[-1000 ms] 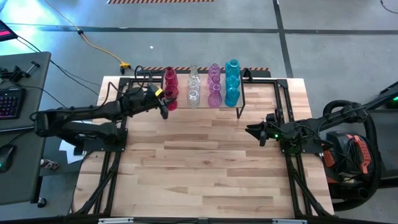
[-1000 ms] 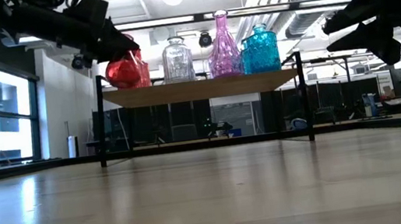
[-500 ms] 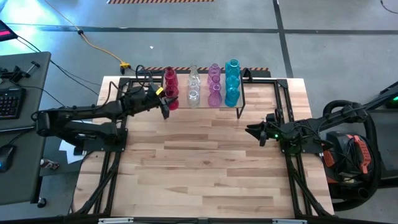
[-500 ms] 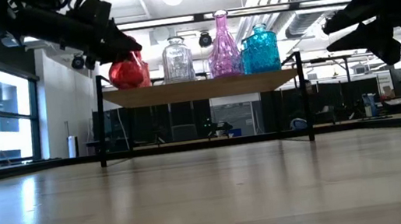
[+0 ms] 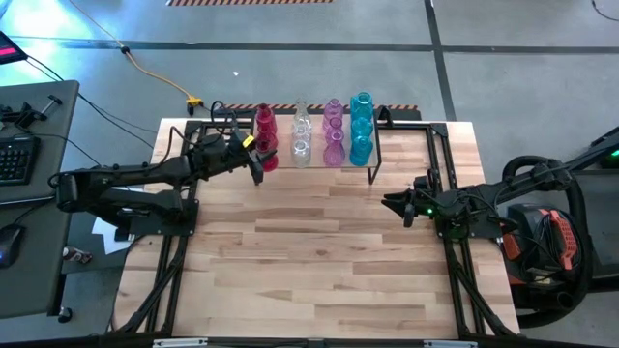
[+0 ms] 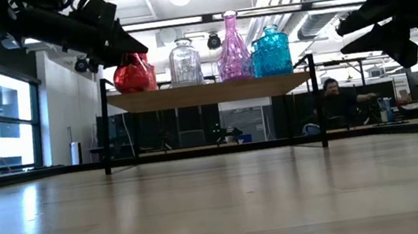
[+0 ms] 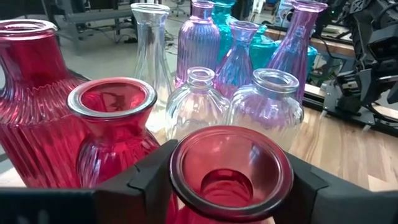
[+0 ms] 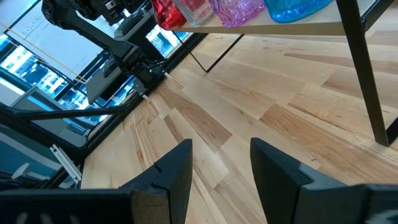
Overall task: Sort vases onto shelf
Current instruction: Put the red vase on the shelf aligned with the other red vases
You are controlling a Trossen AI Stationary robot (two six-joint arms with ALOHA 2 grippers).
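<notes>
The shelf (image 6: pixel 206 93) stands at the table's far edge and carries rows of vases: red (image 5: pixel 264 121), clear (image 5: pixel 302 135), pink-purple (image 5: pixel 334 130) and teal (image 5: pixel 362 126). My left gripper (image 5: pixel 255 164) is at the shelf's near-left corner, part open around a bulbous red vase (image 6: pixel 134 74). In the left wrist view this vase's round mouth (image 7: pixel 231 168) lies between my fingers, with the other vases behind it. My right gripper (image 5: pixel 395 203) hangs open above the table, to the right of the shelf, and touches nothing. My left gripper stands loosely around the red vase at its neck, just under the flared rim (image 7: pixel 186 186), with one finger (image 7: pixel 146 177) on each side. The fingers come level from the table's left side. The vase stands upright, its base at the level of the shelf top (image 6: pixel 136 91).
Black frame rails (image 5: pixel 445 164) run along the table's left and right sides. The shelf's thin black legs (image 6: pixel 318 101) stand on the plank top, which is bare wood (image 5: pixel 319 251) nearer to me. A person (image 6: pixel 338 103) sits in the room beyond the table.
The red vase between my left gripper's fingers has stayed at the shelf's near-left corner, with the gripper barely moving. My right arm has kept still. A person has come into view behind the table.
</notes>
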